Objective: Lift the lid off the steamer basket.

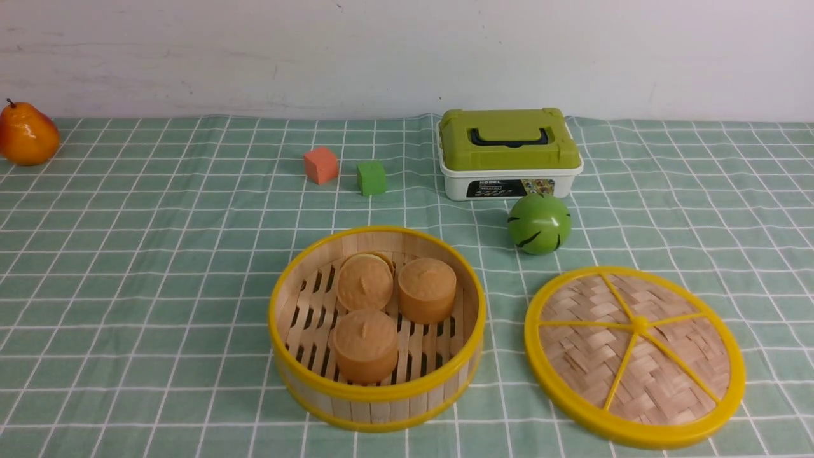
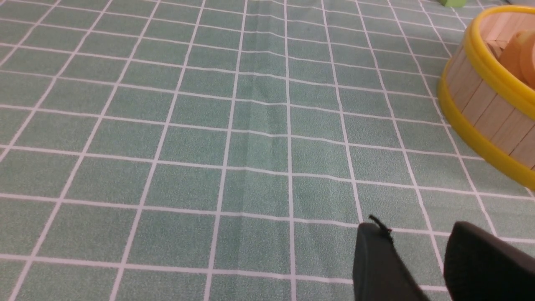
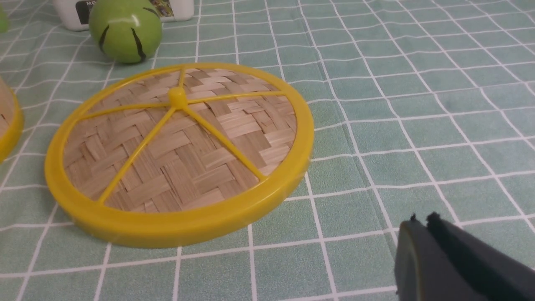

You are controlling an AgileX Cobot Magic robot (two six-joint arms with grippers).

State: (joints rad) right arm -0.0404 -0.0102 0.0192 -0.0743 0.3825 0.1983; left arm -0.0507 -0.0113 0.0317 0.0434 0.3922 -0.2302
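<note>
A table (image 1: 127,267) covered in green checked cloth carries everything. The steamer basket (image 1: 376,388) stands uncovered near its front middle, three tan buns (image 1: 365,343) inside. The lid (image 1: 634,356) lies flat on the cloth just to the basket's right, apart from it, so the removal looks finished; the arms are already drawn clear. Behind the lid sit a green ball (image 1: 539,223) and a green-lidded box (image 1: 509,152). Open cloth spreads left of the basket. The right gripper (image 3: 422,223), jaws pressed together, hangs beside the lid's rim, holding nothing. The left gripper (image 2: 418,238), jaws spread, is empty left of the basket.
</note>
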